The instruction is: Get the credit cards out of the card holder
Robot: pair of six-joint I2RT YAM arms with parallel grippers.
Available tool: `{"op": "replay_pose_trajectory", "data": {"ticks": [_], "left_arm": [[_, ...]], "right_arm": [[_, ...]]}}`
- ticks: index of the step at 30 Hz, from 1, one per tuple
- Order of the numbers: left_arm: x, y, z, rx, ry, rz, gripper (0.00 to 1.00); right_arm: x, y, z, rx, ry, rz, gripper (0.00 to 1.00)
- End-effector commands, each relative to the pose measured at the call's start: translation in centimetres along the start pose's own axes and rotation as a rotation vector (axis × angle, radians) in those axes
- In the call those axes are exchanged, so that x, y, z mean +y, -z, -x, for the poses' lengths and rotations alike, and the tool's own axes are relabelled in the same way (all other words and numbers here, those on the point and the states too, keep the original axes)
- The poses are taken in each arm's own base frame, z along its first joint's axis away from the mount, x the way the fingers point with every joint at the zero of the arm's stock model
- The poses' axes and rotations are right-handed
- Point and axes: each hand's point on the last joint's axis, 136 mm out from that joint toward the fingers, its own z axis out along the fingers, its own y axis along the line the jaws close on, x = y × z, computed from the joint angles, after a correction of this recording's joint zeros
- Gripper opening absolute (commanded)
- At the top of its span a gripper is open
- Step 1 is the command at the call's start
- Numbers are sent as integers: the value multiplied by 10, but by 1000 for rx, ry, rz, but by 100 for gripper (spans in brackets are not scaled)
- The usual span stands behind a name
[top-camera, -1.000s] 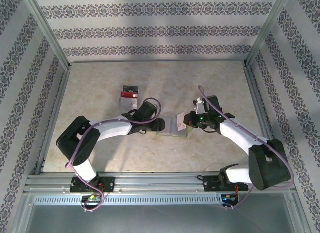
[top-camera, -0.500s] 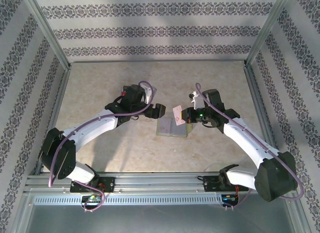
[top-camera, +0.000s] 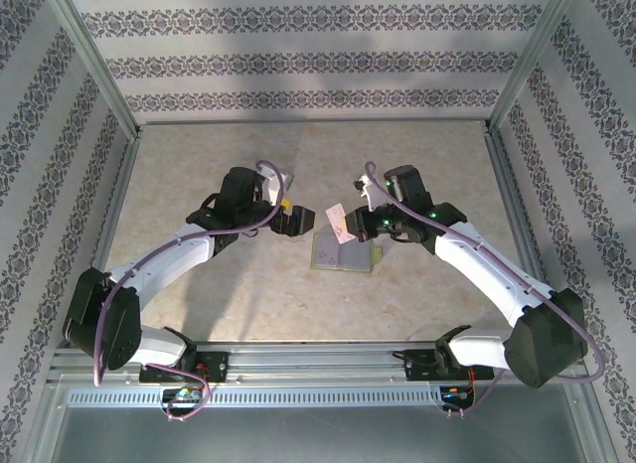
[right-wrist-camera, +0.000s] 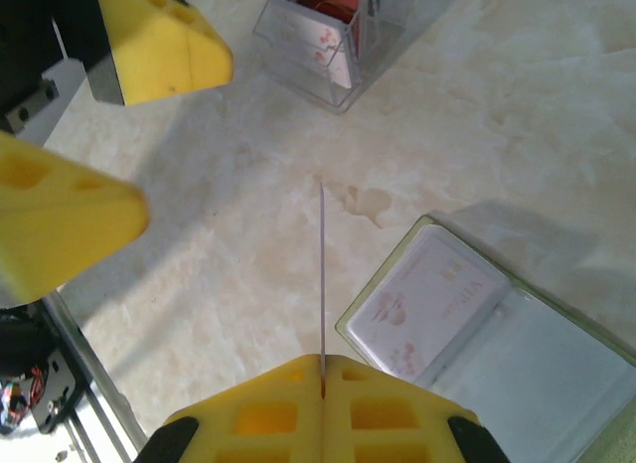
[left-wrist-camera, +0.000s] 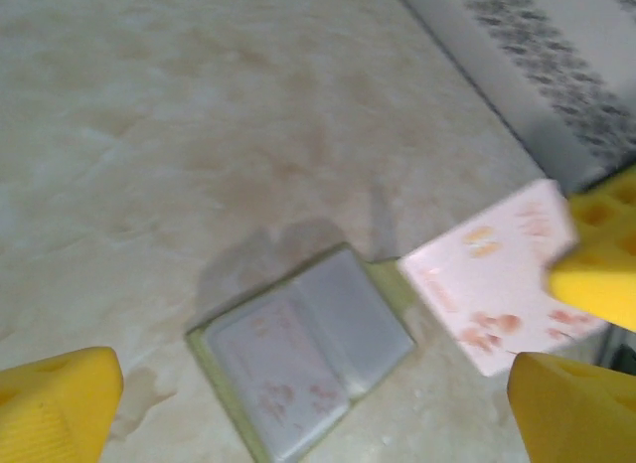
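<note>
Card holder lay open on tabletop. Right hand pinched one pink credit card upright high above holder's back edge; left hand, spread wide, stood just left of that card.

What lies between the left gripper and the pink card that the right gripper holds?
Nothing. In the top view, bare table separates the open left gripper from the pink card pinched in the right gripper.
</note>
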Motion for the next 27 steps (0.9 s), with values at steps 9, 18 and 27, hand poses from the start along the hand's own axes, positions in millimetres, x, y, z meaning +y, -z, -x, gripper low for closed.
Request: {"op": "replay_pose_trajectory", "data": {"ticks": [9, 18, 27], "left_arm": [[-70, 26, 8, 117, -455, -418, 87], [-79, 20, 0, 251, -422, -560, 63], [-92, 23, -9, 258, -433, -618, 5]], "right_arm": [[56, 22, -2, 38, 231, 259, 0], [73, 31, 1, 53, 271, 328, 0], [76, 33, 6, 39, 294, 332, 0]]}}
